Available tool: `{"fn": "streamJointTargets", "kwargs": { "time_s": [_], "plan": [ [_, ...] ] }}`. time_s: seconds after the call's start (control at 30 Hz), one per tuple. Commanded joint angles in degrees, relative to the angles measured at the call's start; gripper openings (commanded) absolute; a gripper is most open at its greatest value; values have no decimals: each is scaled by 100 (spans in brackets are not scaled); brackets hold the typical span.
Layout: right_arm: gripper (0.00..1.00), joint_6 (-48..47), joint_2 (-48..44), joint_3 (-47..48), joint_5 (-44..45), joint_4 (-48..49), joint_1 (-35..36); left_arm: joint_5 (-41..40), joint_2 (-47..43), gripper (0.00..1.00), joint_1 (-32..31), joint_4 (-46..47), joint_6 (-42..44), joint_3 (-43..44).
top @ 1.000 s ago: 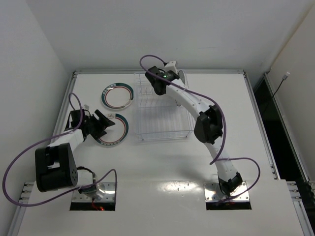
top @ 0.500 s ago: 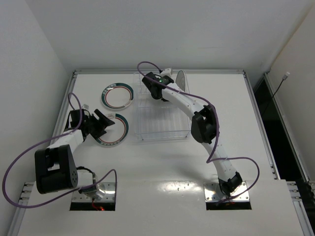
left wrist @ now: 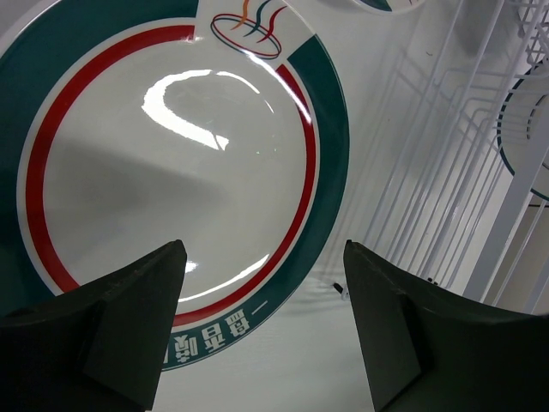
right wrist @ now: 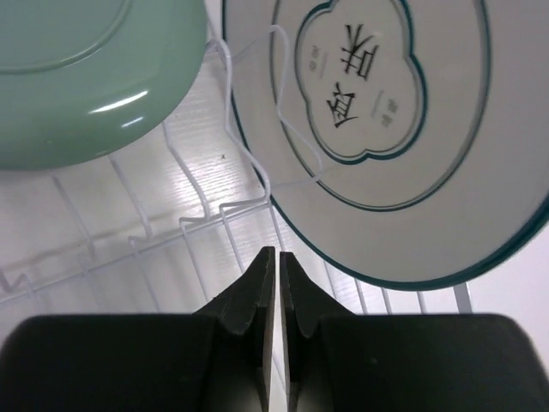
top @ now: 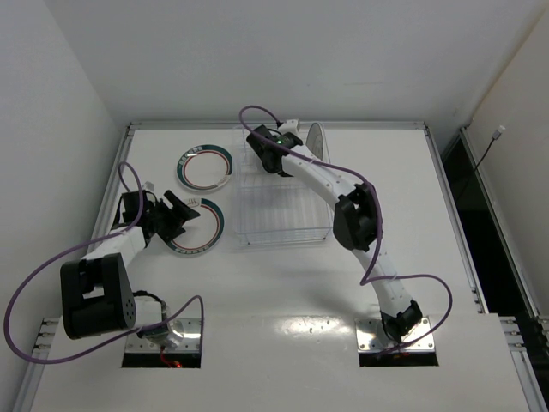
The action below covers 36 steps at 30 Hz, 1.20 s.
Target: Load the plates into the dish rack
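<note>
1. White tabletop (top: 283, 343), enclosed by white walls, carries all items.
2. The clear, ribbed rectangular dish rack (top: 283, 215) sits at the centre of the far half of the table.
3. One round white plate with a teal outline and a centre motif (right wrist: 386, 129) stands on edge in the rack wires at the rack's far right corner.
4. A pale green plate (right wrist: 77, 77) lies just beside it over the rack wires. Whether it sits in a slot cannot be told.
5. The right gripper (right wrist: 276, 283) hangs above the far end of the rack, fingers pressed together with nothing between them.
6. Two round white plates with teal rims and red rings lie flat on the table left of the rack: the far plate (top: 206, 167) and the near plate (left wrist: 171, 154), close together.
7. The left gripper (left wrist: 262, 249) hovers over the near plate's edge, fingers spread wide and gripping nothing.
8. Purple cables (top: 34, 292) loop along both arms.
</note>
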Motion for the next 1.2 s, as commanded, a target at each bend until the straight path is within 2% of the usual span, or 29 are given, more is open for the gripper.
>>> {"fn": "streamJointTargets", "kwargs": {
  "time_s": [0.0,0.03,0.07,0.13,0.17,0.3,0.37,0.43,0.47,0.5,0.53,0.67,0.73,0.83,0.97,1.17],
  "plan": [
    [4,-35,-299,-36,-219,298,15,1,-143,71,-19,133,-39,-38],
    [26,-167,-369,-132,-343,638,15,1,-143,71,-19,133,-39,-38],
    [35,-334,-448,-437,-483,902,15,1,-143,71,-19,133,-39,-38],
    [47,-1045,-772,-869,-809,1500,15,1,-143,71,-19,133,-39,-38],
    [49,-1317,-852,-1236,-810,1990,15,1,-143,71,-19,133,-39,-38],
    [50,-2715,-810,-1398,294,2529,287,1,-143,71,-19,133,-39,-38],
    [50,-3681,-731,-1503,560,2828,339,1,-143,71,-19,185,-39,-91],
    [50,-4375,-730,-1722,1008,3635,393,1,-143,71,-19,185,-39,-91],
    [50,-5118,-791,-2097,1131,4030,462,1,-143,71,-19,185,-39,-91],
    [50,-5509,-861,-2336,1202,4478,463,1,-143,71,-19,185,-39,-91],
    [50,-5869,-949,-2556,1203,5352,524,1,-143,71,-19,185,-39,-91],
    [50,-7511,-1221,-3470,641,6756,629,1,-143,71,-19,185,-39,-91],
    [50,-7884,-1222,-3569,640,7371,630,1,-143,71,-19,133,-39,-91],
    [49,-8455,-994,-3499,588,7610,682,1,-143,71,-19,133,-39,-91],
    [49,-9378,-871,-3551,343,8453,683,1,-143,71,-19,133,-39,-91],
    [49,-9951,-563,-3209,79,8322,577,1,-143,71,-19,133,-39,-91]
  ]
}}
